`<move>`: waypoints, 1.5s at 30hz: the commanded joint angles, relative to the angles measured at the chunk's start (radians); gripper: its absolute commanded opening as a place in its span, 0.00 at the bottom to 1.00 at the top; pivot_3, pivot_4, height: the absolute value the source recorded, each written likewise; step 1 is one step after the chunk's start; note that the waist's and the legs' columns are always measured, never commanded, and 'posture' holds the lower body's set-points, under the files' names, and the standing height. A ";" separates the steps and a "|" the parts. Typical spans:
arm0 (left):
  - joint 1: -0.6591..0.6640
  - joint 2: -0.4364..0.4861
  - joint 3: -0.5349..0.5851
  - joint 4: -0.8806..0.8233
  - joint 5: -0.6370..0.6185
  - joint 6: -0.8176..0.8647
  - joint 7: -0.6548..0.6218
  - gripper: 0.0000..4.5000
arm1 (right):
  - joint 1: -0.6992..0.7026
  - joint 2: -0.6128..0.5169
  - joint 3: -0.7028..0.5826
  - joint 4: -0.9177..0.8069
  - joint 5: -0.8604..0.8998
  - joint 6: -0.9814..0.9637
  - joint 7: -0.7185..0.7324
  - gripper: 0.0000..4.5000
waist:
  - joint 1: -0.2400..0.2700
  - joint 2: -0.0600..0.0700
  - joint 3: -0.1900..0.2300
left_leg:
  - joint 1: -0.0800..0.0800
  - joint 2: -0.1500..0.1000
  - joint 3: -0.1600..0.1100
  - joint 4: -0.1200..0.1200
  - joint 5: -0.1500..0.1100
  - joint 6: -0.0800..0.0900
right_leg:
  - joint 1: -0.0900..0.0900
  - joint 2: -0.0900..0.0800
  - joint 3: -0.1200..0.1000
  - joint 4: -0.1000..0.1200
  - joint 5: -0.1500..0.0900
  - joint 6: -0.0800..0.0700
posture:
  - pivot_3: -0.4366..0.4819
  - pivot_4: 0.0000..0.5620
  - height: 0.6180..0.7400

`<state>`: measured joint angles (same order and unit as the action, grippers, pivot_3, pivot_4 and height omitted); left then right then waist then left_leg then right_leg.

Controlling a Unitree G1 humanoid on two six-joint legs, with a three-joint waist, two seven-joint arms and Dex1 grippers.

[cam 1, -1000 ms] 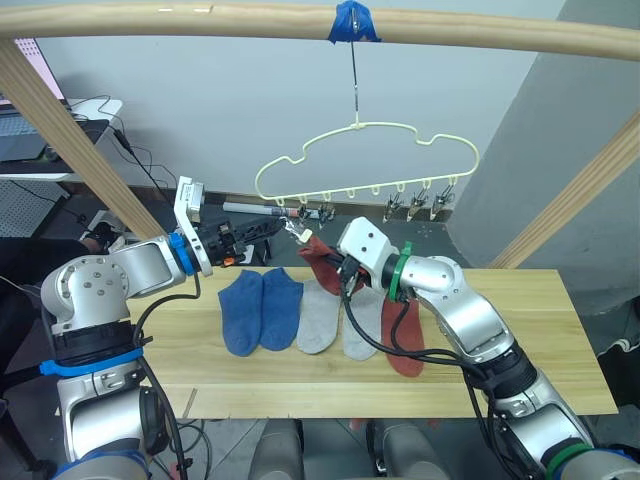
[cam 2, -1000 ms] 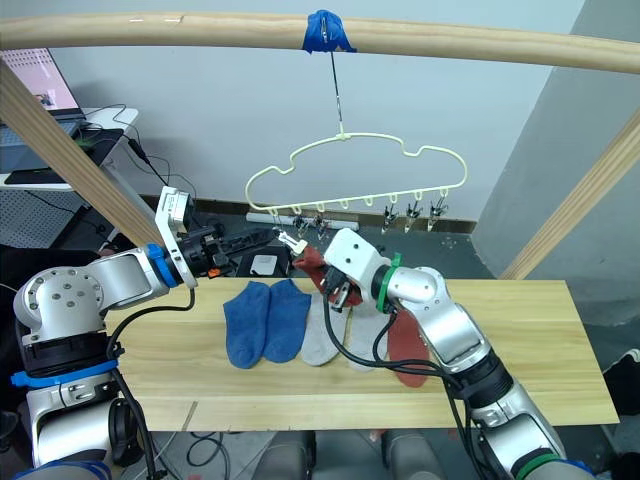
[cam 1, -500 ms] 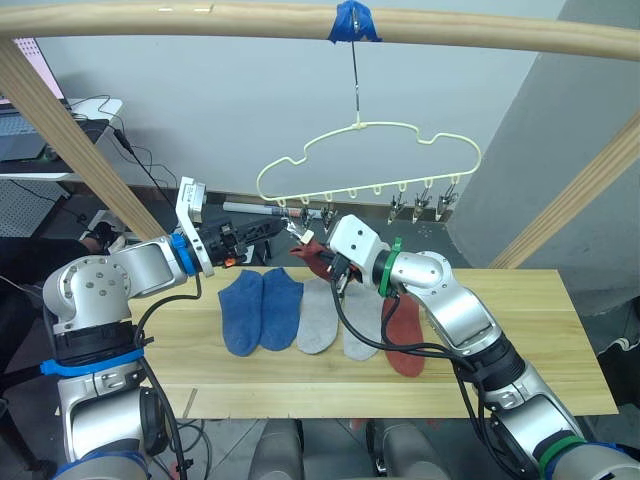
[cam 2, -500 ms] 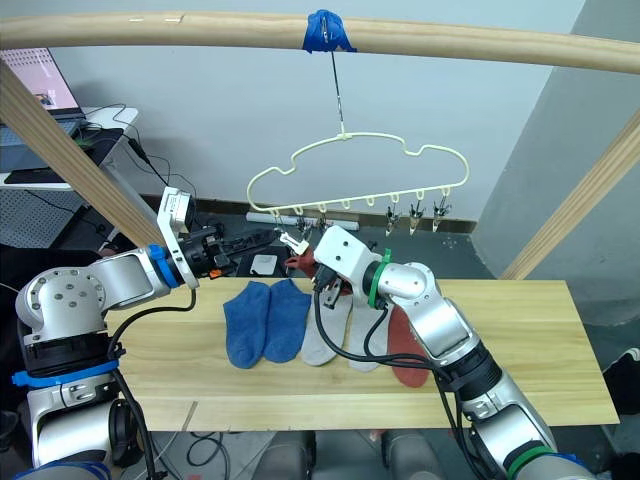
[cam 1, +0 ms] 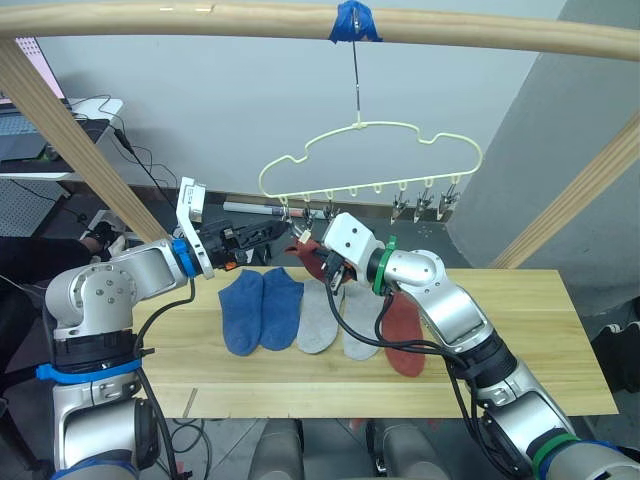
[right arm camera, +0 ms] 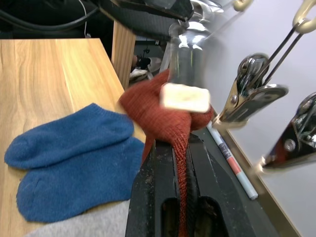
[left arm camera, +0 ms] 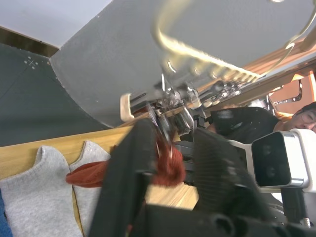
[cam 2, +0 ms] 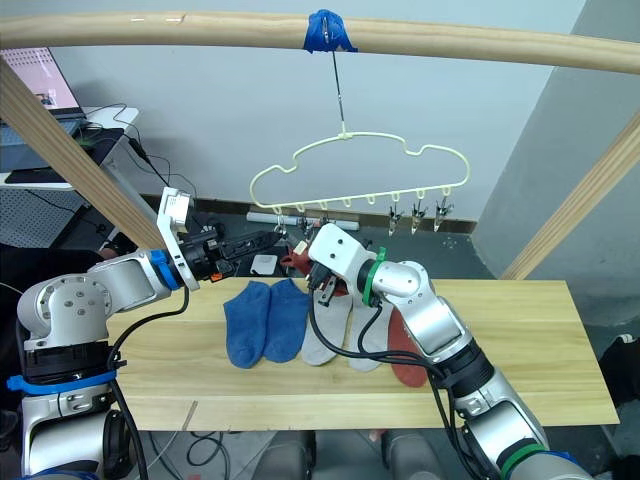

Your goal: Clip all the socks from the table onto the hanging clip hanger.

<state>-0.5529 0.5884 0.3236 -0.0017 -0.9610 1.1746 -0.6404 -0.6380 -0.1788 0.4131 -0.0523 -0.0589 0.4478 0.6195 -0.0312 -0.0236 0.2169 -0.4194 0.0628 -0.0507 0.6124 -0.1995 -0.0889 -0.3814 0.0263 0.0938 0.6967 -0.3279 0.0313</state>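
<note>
Right wrist view: right gripper (right arm camera: 180, 197) clamped on a rust red sock (right arm camera: 165, 118), fabric pinched between both black fingers (right arm camera: 155, 192) and bunched just ahead of the tips. A metal clip (right arm camera: 185, 54) with a pale pad sits right at the bunched end of the sock, touching it. Two more clips (right arm camera: 256, 94) hang just beside that, apart from the sock. Blue socks (right arm camera: 69, 158) lie flat on the table (right arm camera: 44, 79), below and to one side of the gripper.

Left eye view: right gripper (cam 1: 318, 262) is raised above the table, just under the leftmost clips of the clip hanger (cam 1: 370, 160). Left gripper (cam 1: 283, 227) reaches in from the robot's left, tips at the same clips, very close to the right gripper. Left wrist view: its two fingers (left arm camera: 126, 173) stand apart on either side of a clip (left arm camera: 165, 126), with the red sock bunched between them; whether they press the clip I cannot tell.

Below the right gripper on the table: two blue socks (cam 1: 258, 308), two light grey socks (cam 1: 338, 316), then a second rust red sock (cam 1: 403, 335), side by side in a row. The hanger hangs by its hook from a wooden bar (cam 1: 300, 25) with blue tape (cam 1: 352, 20).
</note>
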 commanded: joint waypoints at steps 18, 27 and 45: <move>0.208 0.079 -0.008 -0.347 0.139 -0.231 0.057 1.00 | 0.089 -0.009 -0.169 -0.089 0.159 0.144 0.007 0.87 | 0.018 -0.001 -0.001 | -0.003 -0.001 0.000 -0.001 0.001 -0.001 | -0.003 -0.002 -0.001 0.000 0.000 0.000 | 0.57 0.32 1.00; 0.249 -0.034 -0.120 -0.332 0.352 -0.541 0.073 1.00 | 0.264 -0.176 -0.363 -0.294 0.309 0.204 0.049 1.00 | 0.026 -0.001 0.000 | -0.004 -0.001 0.001 -0.001 0.000 -0.001 | -0.004 -0.001 0.000 0.000 0.000 0.000 | 0.54 0.34 1.00; 0.153 -0.256 -0.281 -0.035 0.668 -1.019 0.108 0.62 | 0.289 -0.196 -0.470 -0.486 0.534 0.222 0.004 1.00 | 0.012 -0.001 0.000 | -0.005 -0.001 0.001 0.000 0.000 0.000 | -0.004 0.000 0.001 0.000 0.000 0.000 | 0.49 0.38 1.00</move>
<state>-0.3788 0.3416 0.0446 -0.0379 -0.3070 0.1931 -0.5482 -0.3466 -0.3725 -0.0269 -0.4787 0.4267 0.6750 0.6118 -0.0193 -0.0245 0.2168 -0.4244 0.0615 -0.0496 0.6123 -0.1991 -0.0892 -0.3850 0.0261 0.0951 0.6964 -0.3278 0.0312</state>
